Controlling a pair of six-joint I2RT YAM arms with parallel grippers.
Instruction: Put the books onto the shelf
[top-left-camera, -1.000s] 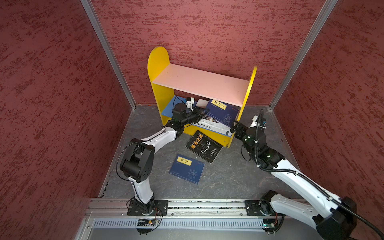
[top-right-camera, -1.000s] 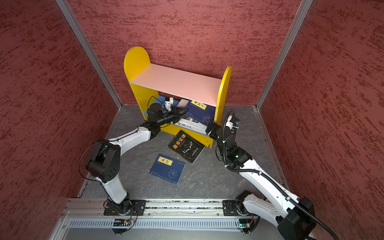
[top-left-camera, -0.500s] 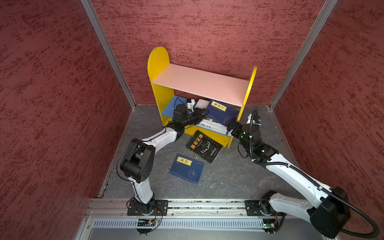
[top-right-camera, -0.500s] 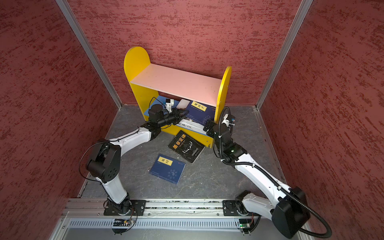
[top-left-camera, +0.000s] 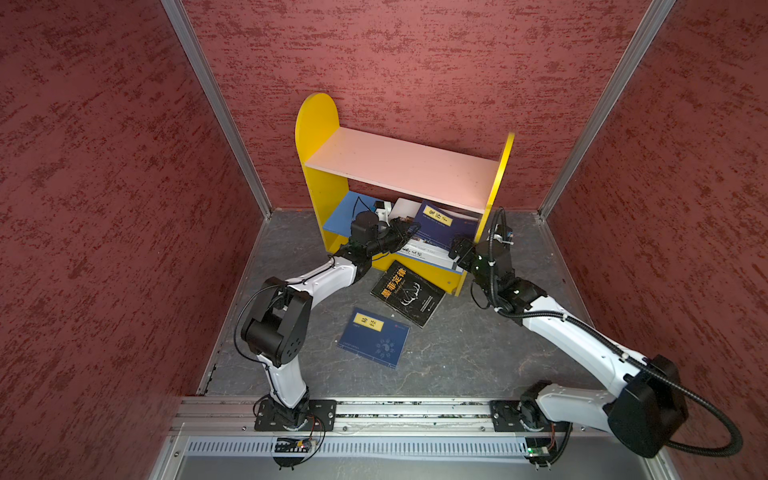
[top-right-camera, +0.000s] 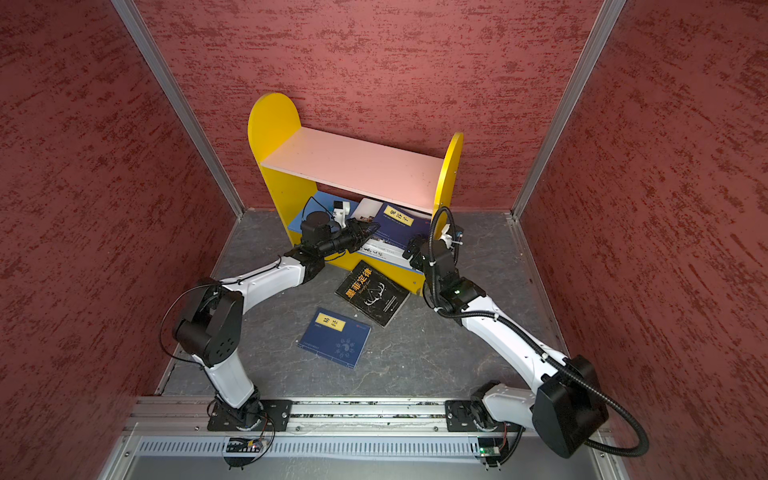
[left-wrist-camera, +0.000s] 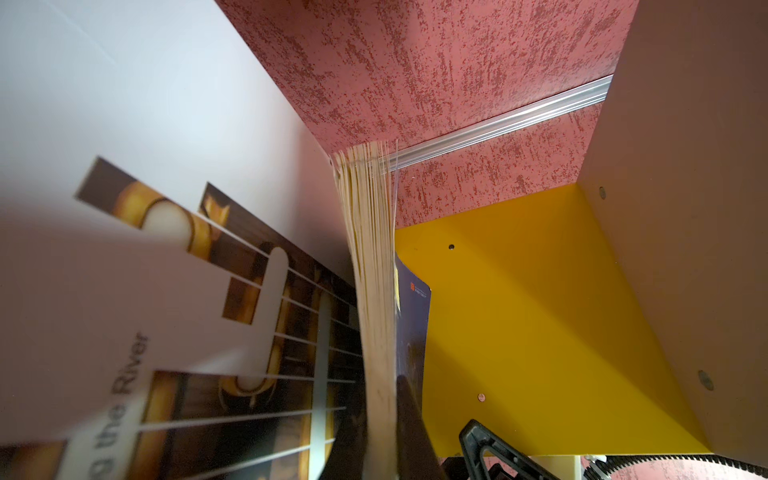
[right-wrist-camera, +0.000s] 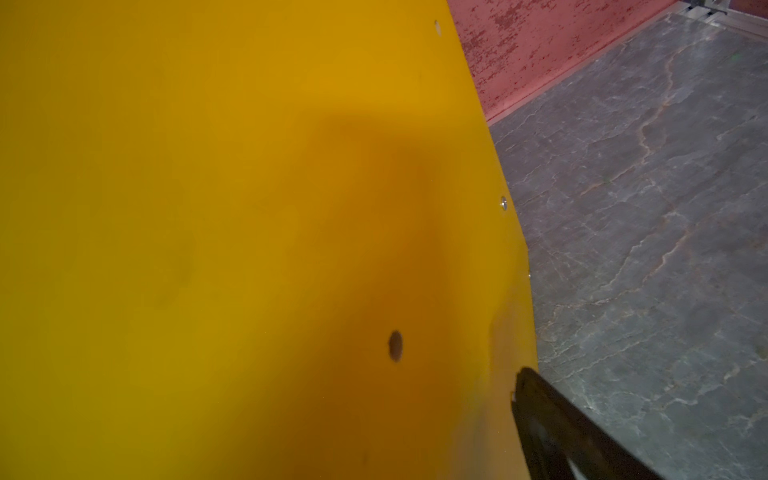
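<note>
Caution: my left hand (top-left-camera: 409, 228) pinches the navy book (left-wrist-camera: 166, 104); right hand (top-left-camera: 456, 246) gapes empty. A slipping grip could topple the leaning navy book (top-left-camera: 453, 229).

A navy book (top-left-camera: 440, 224) is lying on white books (top-left-camera: 417, 252) in the yellow-sided shelf (top-left-camera: 318, 124), a black book (top-left-camera: 407, 293) and second navy book (top-left-camera: 374, 337) lying before it.

Beneath the shelf's (top-left-camera: 318, 124) pink upper board (top-left-camera: 399, 166), the far end of the navy book (top-left-camera: 444, 226) and the left end effector's (top-left-camera: 406, 230) tips are visible. Against the shelf's right panel, the right end effector (top-left-camera: 459, 247) shows only one dark finger (right-wrist-camera: 573, 436), cut off by the wrist view's edge. The brown-barred white book (left-wrist-camera: 166, 291) is blurred and its title is cropped.
</note>
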